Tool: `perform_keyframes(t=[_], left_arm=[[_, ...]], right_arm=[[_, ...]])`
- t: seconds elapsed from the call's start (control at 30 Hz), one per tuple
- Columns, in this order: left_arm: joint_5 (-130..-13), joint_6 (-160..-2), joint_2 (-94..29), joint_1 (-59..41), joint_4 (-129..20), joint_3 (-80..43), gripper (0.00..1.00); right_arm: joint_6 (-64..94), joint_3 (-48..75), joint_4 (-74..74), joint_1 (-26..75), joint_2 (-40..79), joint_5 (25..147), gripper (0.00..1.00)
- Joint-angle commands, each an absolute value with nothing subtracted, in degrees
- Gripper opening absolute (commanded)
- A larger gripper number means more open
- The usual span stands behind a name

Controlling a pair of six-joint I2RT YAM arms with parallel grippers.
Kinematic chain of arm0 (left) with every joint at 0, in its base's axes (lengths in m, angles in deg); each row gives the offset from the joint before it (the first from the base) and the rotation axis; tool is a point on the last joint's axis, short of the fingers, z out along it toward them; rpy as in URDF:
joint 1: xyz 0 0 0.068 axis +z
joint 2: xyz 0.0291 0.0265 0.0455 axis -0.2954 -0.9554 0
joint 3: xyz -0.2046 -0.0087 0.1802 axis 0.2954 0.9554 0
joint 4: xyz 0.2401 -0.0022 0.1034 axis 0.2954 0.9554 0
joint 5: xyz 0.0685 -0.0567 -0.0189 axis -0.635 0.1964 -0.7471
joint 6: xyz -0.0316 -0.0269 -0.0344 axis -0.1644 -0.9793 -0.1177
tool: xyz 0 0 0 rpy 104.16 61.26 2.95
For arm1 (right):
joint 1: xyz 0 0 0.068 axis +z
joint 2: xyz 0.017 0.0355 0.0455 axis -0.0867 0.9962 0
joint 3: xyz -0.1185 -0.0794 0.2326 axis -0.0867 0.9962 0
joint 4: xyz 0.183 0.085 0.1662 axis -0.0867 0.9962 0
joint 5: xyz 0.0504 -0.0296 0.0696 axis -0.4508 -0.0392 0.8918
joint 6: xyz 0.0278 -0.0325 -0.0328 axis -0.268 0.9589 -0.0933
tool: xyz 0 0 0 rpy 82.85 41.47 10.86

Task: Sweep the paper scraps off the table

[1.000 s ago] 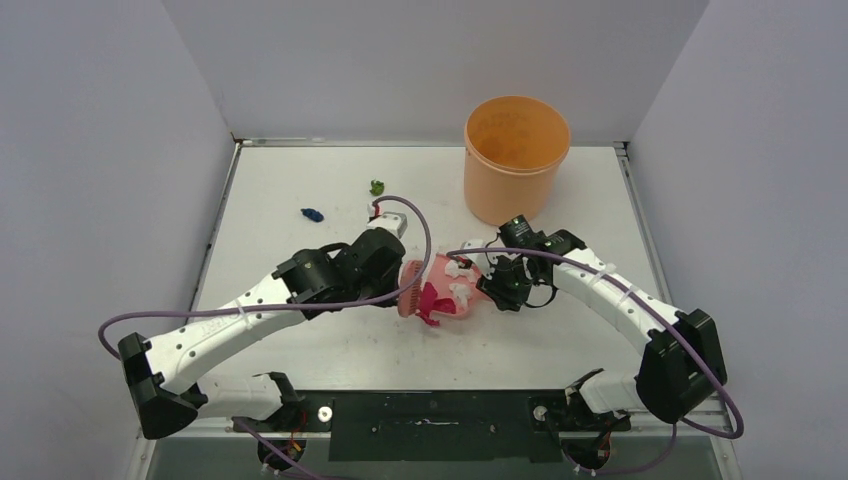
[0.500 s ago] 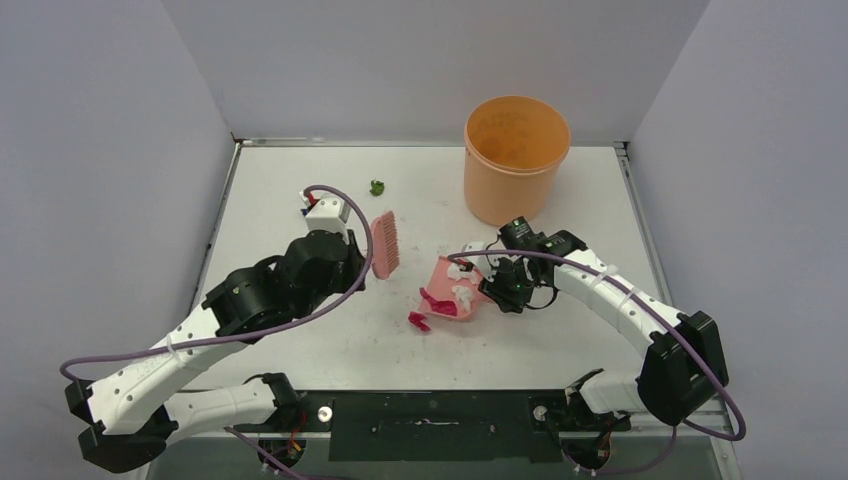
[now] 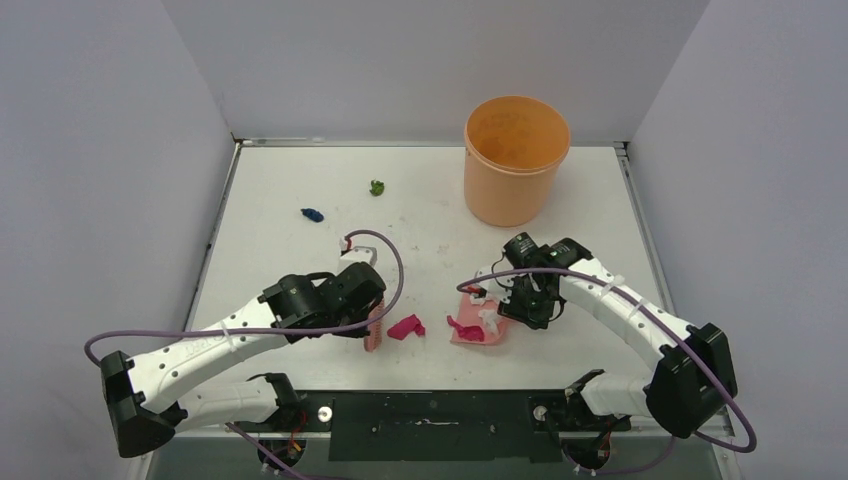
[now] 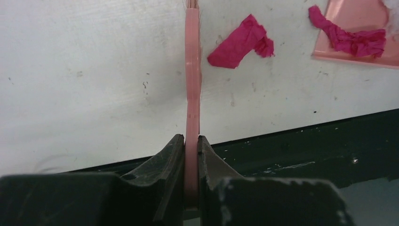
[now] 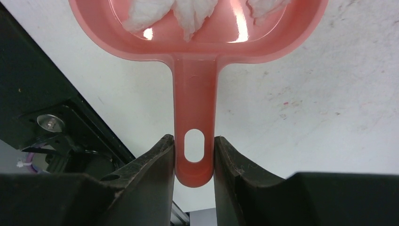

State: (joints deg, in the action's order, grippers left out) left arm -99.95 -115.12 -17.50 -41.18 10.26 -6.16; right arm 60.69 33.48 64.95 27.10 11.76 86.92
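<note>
Your table (image 3: 300,180) is the biggest thing here, and its near edge is the first worry. The brush and 1 loose magenta scrap (image 4: 240,42) sit close to that edge. Push the wrong way and I think the scrap will fall off the front onto the black frame (image 3: 440,425).

The orange bucket (image 3: 515,165) stands at the back right, well apart from the dustpan (image 5: 197,56). That is a long carry. Tip the pan on the way and the paper could spill back out.

The right gripper (image 5: 194,153) is pinching the dustpan by the very end of its handle, 1 jaw pressed on each side. Held so far back, the pan could twist or lift its front lip off the table. The white wads (image 5: 146,12) lie deep inside, but a magenta strip (image 4: 350,37) lies right at the open front and may slide out.

The left gripper (image 4: 191,150) is pinching the thin brush (image 4: 192,89) tight between its jaws. The brush stands just left of the loose scrap. Sweep too fast and the scrap may hop over the pan or slip under its lip.

The green scrap (image 3: 377,187) and the dark blue scrap (image 3: 313,214) lie far back on the left. They are tiny and easy to forget.
</note>
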Motion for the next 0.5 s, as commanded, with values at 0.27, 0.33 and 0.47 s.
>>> perform_keyframes(t=[0.27,0.33,0.47], left_arm=[[-88.6,-116.6,-26.1,-44.2,-7.8,-5.4,0.0],[-89.0,-116.8,-27.6,-45.4,-8.3,-8.0,0.0],[-91.8,-116.3,-29.5,-47.2,-5.9,-13.7,0.0]], right_arm=[[53.9,37.1,60.4,38.2,14.8,89.2,0.05],[53.6,35.7,60.1,38.2,15.4,89.9,0.05],[53.5,34.0,60.3,38.1,14.6,90.5,0.05]])
